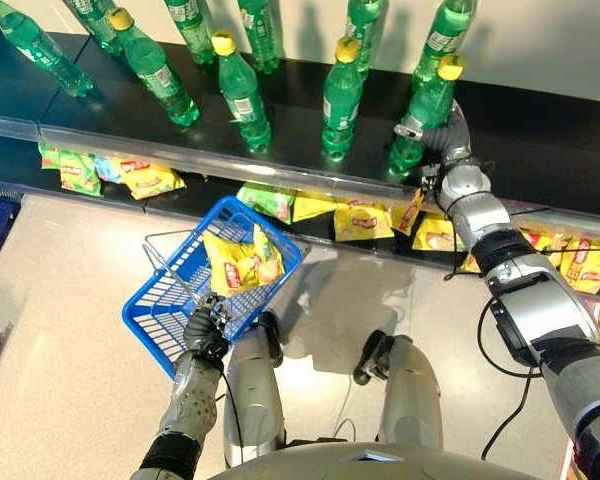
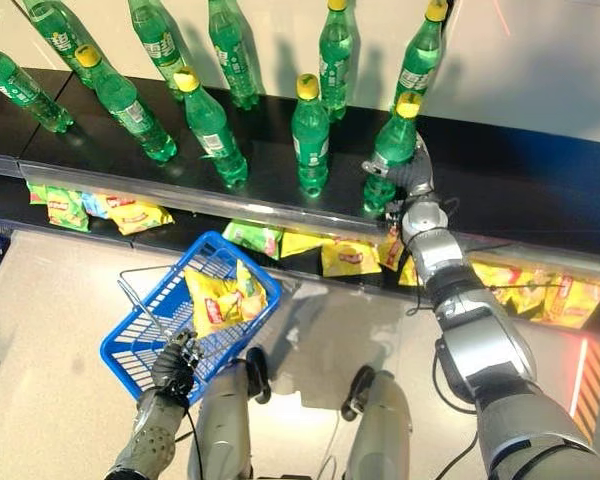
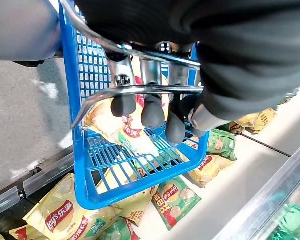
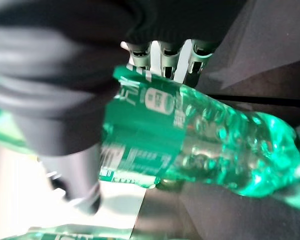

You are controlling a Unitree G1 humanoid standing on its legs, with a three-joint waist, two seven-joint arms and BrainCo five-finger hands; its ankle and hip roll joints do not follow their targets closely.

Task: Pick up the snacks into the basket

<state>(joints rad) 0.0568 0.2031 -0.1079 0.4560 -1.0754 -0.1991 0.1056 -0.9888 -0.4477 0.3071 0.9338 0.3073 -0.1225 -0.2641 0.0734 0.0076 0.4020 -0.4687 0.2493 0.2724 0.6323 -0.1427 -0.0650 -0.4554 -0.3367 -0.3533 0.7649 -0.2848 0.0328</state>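
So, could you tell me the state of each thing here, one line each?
Basket: hanging by its wire handle, snack bags inside.
Left hand: fingers curled round the handle.
Right hand: closing on a green bottle.
Other bottles: upright, capped.
Shelf snacks: lying flat.

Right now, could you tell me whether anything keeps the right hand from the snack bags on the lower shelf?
Yes. The right hand is closing round a green bottle on the upper shelf; the snack bags lie beneath that shelf.
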